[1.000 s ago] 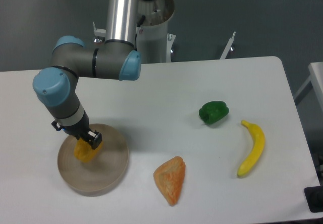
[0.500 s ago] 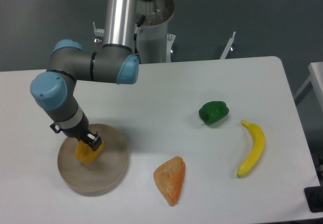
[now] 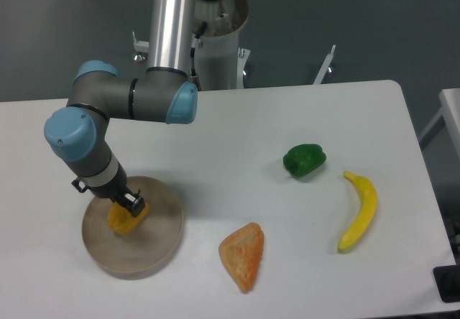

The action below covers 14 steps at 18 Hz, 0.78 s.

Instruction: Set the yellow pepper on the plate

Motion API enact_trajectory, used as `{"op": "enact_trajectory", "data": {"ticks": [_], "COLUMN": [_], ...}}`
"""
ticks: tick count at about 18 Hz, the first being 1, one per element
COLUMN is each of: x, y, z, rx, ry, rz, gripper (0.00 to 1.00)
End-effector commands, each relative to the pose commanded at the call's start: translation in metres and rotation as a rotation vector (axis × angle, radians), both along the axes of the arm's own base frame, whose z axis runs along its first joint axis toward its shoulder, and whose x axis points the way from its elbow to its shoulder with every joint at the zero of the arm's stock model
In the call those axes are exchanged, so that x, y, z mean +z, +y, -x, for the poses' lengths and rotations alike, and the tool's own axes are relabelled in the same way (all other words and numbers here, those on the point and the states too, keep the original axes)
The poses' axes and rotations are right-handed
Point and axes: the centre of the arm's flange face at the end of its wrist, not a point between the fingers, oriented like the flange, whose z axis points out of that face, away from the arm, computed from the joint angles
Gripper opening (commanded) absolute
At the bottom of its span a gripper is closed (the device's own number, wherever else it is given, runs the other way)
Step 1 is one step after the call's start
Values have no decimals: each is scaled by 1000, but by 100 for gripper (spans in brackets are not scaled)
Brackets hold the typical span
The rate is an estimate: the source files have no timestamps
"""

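The small black two-finger gripper [image 3: 128,205] was at the lower left of the frame, directly over the round shallow beige-grey plate [image 3: 159,241]. Its jaws were pressed against the top of the small blocky yellow-orange pepper [image 3: 122,220], pinching it. The pepper was inside the plate, left of the plate's middle; whether its underside touched the plate could not be told. Above the gripper, the grey arm with light blue joint caps [image 3: 75,137] went up and to the right, to the shiny metal column [image 3: 172,19] at the top of the frame.

The plate was on the white table [image 3: 237,128]. To the right of the plate, near the lower middle of the frame, lay the orange triangular wedge [image 3: 243,255], apart from the plate. Further right and higher was the dark green bell pepper [image 3: 303,159]. Just beside it, toward the right edge, lay the long curved yellow banana [image 3: 360,210], not touching the green pepper.
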Motion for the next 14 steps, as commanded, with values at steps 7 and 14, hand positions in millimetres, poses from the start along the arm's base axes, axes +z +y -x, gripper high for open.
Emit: {"op": "enact_trajectory", "data": {"ticks": [7,14], "x": [5,57], "y": [2,1], "z": [2,75], "rx": [0,-23], "ry": [3,28], "rz": [-10,-69], "gripper": [100,100]}}
